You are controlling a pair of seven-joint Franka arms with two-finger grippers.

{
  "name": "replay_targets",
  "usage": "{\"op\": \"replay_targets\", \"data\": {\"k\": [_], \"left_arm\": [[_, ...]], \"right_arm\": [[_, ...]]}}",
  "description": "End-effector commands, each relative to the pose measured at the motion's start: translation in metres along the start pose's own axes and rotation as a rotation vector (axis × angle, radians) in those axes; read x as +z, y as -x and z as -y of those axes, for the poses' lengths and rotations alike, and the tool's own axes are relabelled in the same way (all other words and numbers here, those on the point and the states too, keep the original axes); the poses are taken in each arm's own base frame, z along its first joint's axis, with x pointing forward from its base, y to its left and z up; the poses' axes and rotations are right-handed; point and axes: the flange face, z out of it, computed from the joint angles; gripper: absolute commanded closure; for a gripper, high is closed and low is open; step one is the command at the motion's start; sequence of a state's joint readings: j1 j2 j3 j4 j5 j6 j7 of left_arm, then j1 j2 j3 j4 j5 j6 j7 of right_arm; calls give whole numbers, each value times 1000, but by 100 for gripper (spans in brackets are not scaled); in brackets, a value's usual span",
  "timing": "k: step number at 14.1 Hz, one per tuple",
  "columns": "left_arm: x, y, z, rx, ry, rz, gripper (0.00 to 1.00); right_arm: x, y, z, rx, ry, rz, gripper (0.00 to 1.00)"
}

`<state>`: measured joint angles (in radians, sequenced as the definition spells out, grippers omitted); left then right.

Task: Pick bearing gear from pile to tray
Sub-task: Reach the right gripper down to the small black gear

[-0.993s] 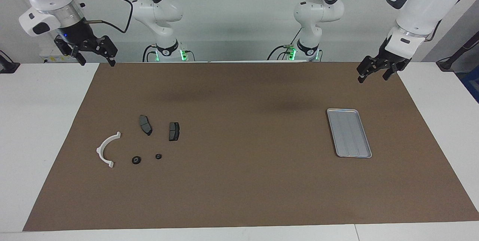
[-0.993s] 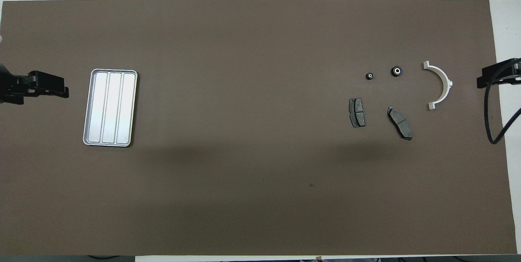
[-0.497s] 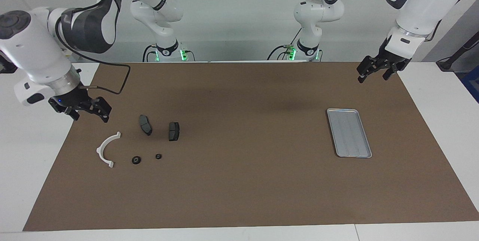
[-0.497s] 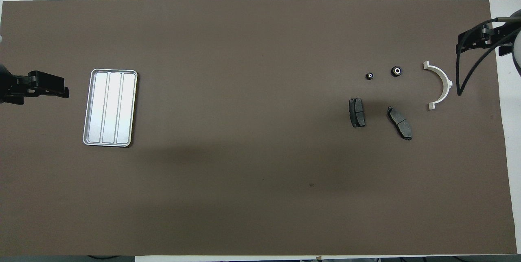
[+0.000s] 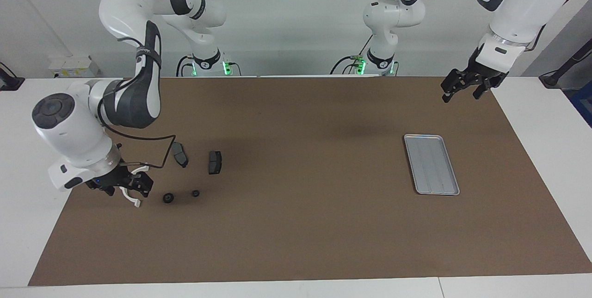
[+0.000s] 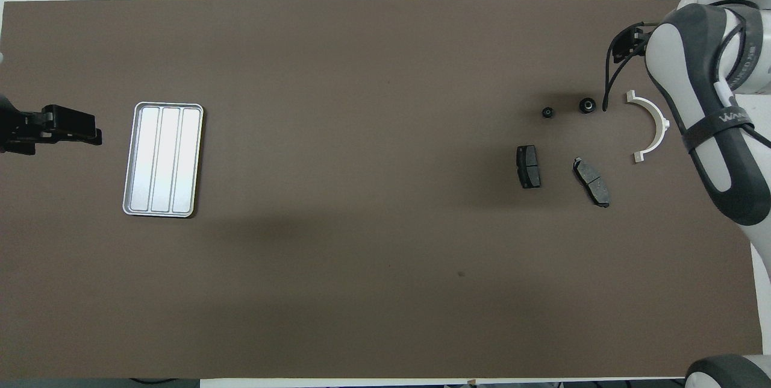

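Observation:
The pile lies toward the right arm's end of the table. It holds two small black round bearing gears (image 5: 168, 198) (image 5: 195, 193) (image 6: 587, 105) (image 6: 547, 112), a white half-ring bracket (image 5: 136, 203) (image 6: 656, 120) and two dark brake pads (image 5: 180, 154) (image 5: 215, 162). My right gripper (image 5: 126, 187) (image 6: 625, 49) hangs open over the bracket, beside the larger gear, holding nothing. The ribbed silver tray (image 5: 431, 164) (image 6: 162, 159) sits toward the left arm's end with nothing in it. My left gripper (image 5: 462, 89) (image 6: 78, 126) waits open in the air by the mat's edge near that tray.
A brown mat (image 5: 296, 233) covers most of the white table. The right arm's cable (image 5: 159, 154) droops near the larger gear. The right arm's forearm (image 6: 717, 153) hides the mat's edge beside the pile in the overhead view.
The right arm has swung away from its base and down, from the mat's corner to just over the white bracket. The left arm and all the parts stayed put.

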<state>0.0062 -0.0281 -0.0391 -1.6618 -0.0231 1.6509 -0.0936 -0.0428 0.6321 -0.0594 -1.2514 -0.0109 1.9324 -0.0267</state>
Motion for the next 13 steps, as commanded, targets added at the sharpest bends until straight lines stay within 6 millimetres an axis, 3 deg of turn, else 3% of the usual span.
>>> {"op": "replay_targets", "data": {"k": [1, 7, 9, 13], "left_arm": [[-1, 1, 0, 7, 16, 14, 0], [-1, 1, 0, 7, 16, 14, 0], [-1, 1, 0, 7, 16, 12, 0], [-1, 1, 0, 7, 16, 14, 0]], "right_arm": [[19, -11, 17, -3, -8, -9, 0], [35, -11, 32, -8, -18, -9, 1], [56, -2, 32, -14, -18, 15, 1], [68, 14, 31, -18, -20, 70, 3]]}}
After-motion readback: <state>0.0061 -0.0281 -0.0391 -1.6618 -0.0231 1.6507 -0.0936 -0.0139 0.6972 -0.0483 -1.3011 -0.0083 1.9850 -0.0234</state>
